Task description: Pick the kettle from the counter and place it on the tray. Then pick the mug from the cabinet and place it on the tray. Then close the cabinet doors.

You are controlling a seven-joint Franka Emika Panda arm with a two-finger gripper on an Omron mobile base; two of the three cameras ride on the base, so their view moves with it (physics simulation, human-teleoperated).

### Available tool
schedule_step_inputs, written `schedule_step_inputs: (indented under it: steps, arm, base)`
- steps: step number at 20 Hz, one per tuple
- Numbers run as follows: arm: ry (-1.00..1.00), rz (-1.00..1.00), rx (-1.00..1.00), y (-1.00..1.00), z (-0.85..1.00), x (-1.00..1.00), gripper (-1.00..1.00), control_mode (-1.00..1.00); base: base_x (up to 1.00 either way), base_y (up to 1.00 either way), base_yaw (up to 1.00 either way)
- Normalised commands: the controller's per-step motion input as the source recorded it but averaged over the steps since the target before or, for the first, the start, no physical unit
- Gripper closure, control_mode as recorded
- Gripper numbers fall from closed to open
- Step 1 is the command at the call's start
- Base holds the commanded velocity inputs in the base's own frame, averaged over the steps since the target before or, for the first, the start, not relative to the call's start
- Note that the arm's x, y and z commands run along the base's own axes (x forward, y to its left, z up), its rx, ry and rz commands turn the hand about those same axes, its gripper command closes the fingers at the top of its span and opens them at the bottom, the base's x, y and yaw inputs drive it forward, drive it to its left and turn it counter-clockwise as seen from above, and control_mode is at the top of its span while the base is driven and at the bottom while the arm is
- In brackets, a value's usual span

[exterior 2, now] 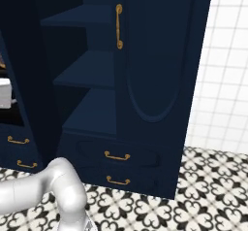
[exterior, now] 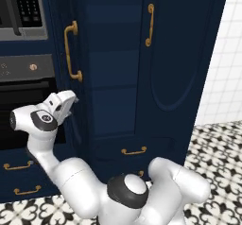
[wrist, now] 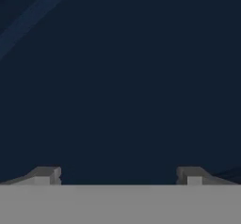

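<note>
Facing a navy blue cabinet door at close range, the gripper has its fingers spread wide, holding nothing.

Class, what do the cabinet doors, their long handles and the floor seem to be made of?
Cabinet doors: likely painted wood, matte navy with routed panel outlines. Handles: brass-look metal, golden and slim. Floor: apparently ceramic tile, given its repeating black-and-white pattern.
</note>
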Motion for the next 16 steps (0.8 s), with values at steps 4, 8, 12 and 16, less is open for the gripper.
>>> schedule_step_inputs:
  steps: [4, 8, 12, 16]
  arm:
    - [-0.08, 0.0, 0.09, -0.77, 0.0, 0.36, -1.0, -1.0]
    - [-0.07, 0.03, 0.12, -0.71, 0.0, 0.51, -1.0, -1.0]
    - [-0.07, 0.06, 0.14, -0.63, 0.0, 0.64, -1.0, -1.0]
    - [-0.07, 0.1, 0.15, -0.64, 0.0, 0.7, -1.0, -1.0]
  base:
    - [0.0, 0.0, 0.0]
    - [0.0, 0.0, 0.0]
    - [0.0, 0.0, 0.0]
    - [0.0, 0.0, 0.0]
